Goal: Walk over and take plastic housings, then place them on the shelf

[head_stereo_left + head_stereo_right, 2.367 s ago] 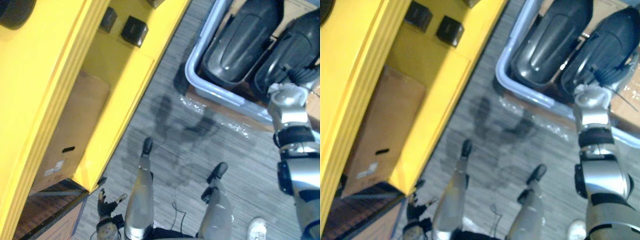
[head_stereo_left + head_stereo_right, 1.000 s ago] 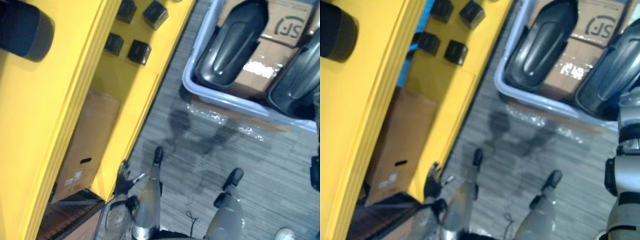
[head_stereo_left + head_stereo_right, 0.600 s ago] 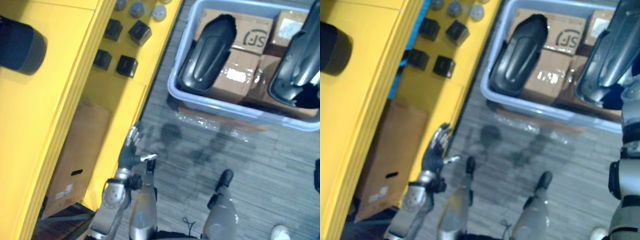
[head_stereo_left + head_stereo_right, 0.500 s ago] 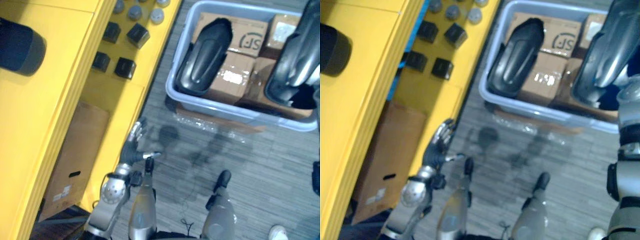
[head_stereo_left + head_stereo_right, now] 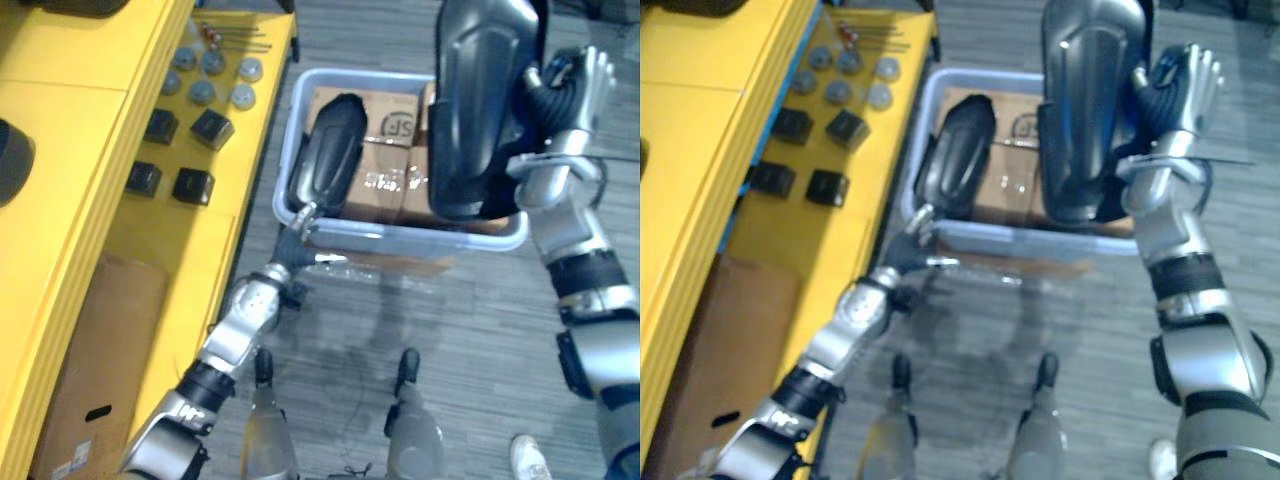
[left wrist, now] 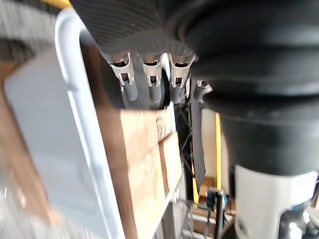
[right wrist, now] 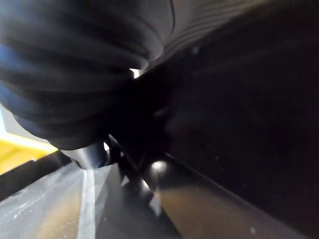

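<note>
A large dark plastic housing stands upright above the grey-blue bin. My right hand is shut on its right edge, and its dark surface lies close against that hand in the right wrist view. A second dark housing leans in the bin's left half on cardboard boxes. My left hand reaches to the bin's near left corner with straight fingers, just over the rim and below that housing. It holds nothing.
The yellow shelf runs along the left, with small black blocks and several grey round caps on it. A cardboard box sits on its lower level. A person's white shoe shows on the grey floor at lower right.
The view has swung up toward the bin. My left arm has stretched forward from beside the shelf to the bin's near corner. The housing in my right hand now stands higher, over the bin.
</note>
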Controlling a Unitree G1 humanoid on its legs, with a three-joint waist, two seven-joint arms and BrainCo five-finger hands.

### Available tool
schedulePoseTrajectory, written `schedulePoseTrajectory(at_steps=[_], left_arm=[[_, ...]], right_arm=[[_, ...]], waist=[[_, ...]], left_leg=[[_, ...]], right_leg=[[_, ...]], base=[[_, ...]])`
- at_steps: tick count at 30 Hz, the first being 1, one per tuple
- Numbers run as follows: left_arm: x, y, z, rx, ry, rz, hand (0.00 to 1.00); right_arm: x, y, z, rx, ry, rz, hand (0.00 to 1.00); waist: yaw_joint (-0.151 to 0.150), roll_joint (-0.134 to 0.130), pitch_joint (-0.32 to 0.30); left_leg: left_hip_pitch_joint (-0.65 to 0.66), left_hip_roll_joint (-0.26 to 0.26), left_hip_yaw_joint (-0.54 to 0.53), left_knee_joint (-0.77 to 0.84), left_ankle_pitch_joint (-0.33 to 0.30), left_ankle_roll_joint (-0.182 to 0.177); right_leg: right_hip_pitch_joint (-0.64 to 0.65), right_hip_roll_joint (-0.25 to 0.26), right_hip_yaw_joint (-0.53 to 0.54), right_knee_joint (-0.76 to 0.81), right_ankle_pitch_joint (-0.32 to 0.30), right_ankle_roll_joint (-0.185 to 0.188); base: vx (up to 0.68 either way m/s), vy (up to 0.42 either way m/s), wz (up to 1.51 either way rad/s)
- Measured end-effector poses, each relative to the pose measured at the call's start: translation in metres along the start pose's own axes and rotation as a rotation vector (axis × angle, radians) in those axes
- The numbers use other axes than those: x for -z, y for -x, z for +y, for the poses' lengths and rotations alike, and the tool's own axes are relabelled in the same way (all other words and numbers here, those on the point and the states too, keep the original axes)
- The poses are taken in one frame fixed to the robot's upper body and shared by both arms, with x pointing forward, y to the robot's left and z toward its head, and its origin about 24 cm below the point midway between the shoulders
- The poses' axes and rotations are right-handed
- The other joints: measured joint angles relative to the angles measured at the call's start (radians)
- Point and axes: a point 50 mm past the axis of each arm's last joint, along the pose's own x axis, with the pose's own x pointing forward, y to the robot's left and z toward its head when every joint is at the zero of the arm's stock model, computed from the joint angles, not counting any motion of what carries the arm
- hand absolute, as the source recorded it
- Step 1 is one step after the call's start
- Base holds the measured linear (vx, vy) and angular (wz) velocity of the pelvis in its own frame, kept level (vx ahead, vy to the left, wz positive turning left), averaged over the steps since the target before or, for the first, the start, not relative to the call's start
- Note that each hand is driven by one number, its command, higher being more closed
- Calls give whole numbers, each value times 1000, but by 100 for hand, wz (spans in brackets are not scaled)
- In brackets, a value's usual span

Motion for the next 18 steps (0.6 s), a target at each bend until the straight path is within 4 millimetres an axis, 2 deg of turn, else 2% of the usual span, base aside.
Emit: schedulePoseTrajectory(at_steps=[5,9,11,15,18], left_arm=[[18,-5,-19,36,142,104,0],[28,-6,-31,72,381,186,0],[35,-7,-34,82,446,218,0],[35,-10,-36,86,468,208,0],[30,-16,-34,76,448,183,0]], right_arm=[[-18,12,25,-57,-58,-21,100],[-30,20,39,-95,-84,-39,100],[-32,22,42,-106,-75,-53,100],[-37,28,50,-155,-26,-106,100],[-34,34,59,-194,-8,-90,100]], waist=[[13,-23,-13],[21,-33,-19],[27,-37,-21],[36,-42,-23],[44,-46,-24]], left_leg=[[17,0,11,0,0,0],[21,-2,11,0,0,0],[20,-4,11,0,0,0],[18,-5,11,0,0,0],[15,-5,11,0,0,0]], right_leg=[[10,0,10,0,4,0],[16,-2,8,-1,3,0],[15,-4,8,-1,3,0],[14,-5,8,-1,4,1],[11,-5,8,-1,5,2]], base=[[-10,1,-3],[-8,1,1],[0,0,0],[0,0,0],[0,0,0]])
